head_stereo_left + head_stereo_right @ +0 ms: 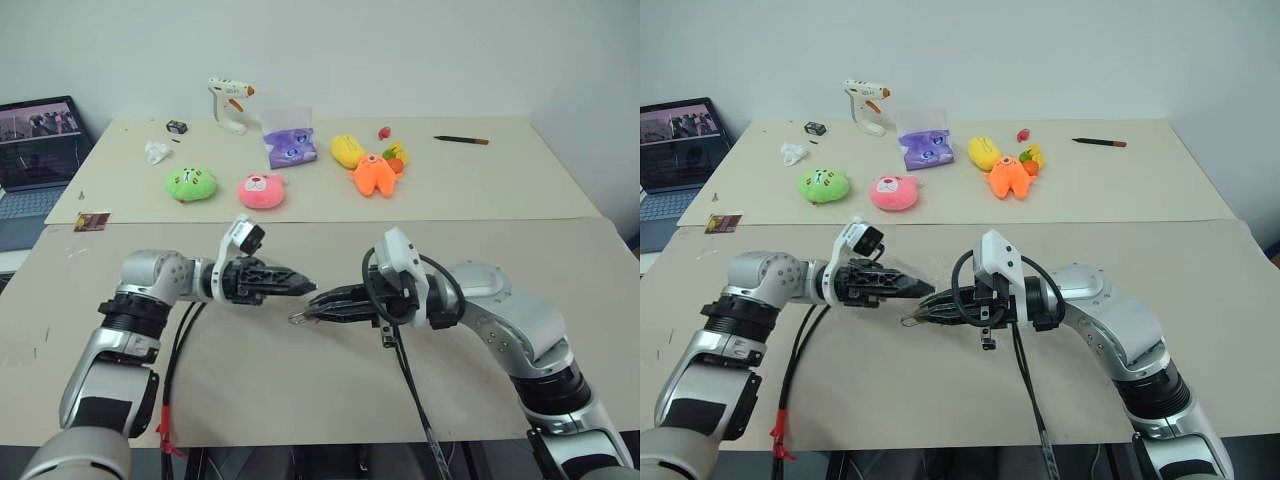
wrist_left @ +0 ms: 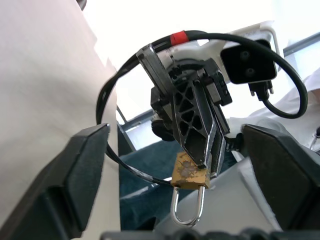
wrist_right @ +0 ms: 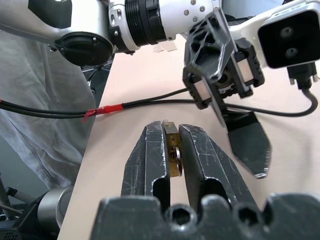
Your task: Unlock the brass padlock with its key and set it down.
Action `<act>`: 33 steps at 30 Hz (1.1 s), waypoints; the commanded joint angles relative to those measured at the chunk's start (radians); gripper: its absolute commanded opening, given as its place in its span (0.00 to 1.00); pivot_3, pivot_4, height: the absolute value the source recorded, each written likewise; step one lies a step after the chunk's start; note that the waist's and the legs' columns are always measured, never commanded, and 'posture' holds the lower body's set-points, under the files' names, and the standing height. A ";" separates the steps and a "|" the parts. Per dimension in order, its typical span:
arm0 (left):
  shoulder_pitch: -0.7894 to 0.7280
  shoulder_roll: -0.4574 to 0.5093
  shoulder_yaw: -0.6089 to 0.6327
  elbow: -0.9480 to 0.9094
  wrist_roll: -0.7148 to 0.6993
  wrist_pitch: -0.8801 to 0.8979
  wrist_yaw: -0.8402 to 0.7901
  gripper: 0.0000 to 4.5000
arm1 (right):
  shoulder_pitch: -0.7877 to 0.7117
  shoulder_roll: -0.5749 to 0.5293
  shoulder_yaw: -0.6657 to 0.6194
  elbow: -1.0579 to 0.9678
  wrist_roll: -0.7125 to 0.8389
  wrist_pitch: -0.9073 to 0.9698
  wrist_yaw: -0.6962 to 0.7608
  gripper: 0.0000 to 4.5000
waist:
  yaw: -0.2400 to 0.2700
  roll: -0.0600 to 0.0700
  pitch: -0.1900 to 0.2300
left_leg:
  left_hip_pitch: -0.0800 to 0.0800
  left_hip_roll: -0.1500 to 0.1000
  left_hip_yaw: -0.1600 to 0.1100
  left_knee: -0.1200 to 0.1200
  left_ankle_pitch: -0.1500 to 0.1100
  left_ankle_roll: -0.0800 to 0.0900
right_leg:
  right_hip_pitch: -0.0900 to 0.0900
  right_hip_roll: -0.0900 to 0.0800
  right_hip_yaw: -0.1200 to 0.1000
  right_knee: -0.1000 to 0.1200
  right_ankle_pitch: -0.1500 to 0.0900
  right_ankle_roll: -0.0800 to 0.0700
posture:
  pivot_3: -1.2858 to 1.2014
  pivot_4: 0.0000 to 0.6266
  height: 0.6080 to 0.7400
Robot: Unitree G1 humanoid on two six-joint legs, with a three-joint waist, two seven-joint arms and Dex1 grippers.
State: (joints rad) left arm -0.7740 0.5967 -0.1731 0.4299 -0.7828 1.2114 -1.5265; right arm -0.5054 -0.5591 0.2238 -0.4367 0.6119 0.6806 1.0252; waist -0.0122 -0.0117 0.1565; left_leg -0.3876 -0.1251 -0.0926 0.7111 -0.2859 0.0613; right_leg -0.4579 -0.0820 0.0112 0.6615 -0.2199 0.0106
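The small brass padlock (image 2: 190, 176) lies level, its silver shackle (image 2: 187, 209) pointing at my left gripper. My right gripper (image 1: 312, 306) is shut on the padlock's body (image 3: 173, 146), held level above the near table sheet and pointing left. My left gripper (image 1: 303, 285) faces it tip to tip, just beyond the padlock. It is open, with its fingers (image 2: 82, 165) spread wide on either side and nothing between them. The key is too small to make out and may be hidden by the right fingers.
Green (image 1: 190, 184), pink (image 1: 261, 190), orange (image 1: 374, 175) and yellow (image 1: 347, 150) plush toys, a purple bag (image 1: 289, 146), a glue gun (image 1: 229, 103) and a pen (image 1: 461, 140) lie on the far table. A laptop (image 1: 35, 150) stands at the left. Cables (image 1: 180, 340) hang from both arms.
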 commanded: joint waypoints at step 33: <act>0.286 -0.090 0.156 -0.478 0.024 -0.222 0.365 0.01 | -0.077 -0.031 -0.089 0.115 0.011 -0.027 0.021 0.01 | 0.012 0.000 0.000 | 0.000 0.000 0.000 -0.001 0.000 0.000 | 0.001 0.000 0.000 -0.003 0.000 0.000 | 0.52 0.24 1.00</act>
State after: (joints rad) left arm -0.4913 0.4948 -0.0222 -0.0025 -0.7279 0.9783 -1.1541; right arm -0.5534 -0.5815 0.1708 -0.3105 0.6205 0.6865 1.0329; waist 0.0002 -0.0117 0.1565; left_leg -0.3874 -0.1250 -0.0928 0.7106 -0.2860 0.0614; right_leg -0.4567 -0.0822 0.0110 0.6588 -0.2197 0.0106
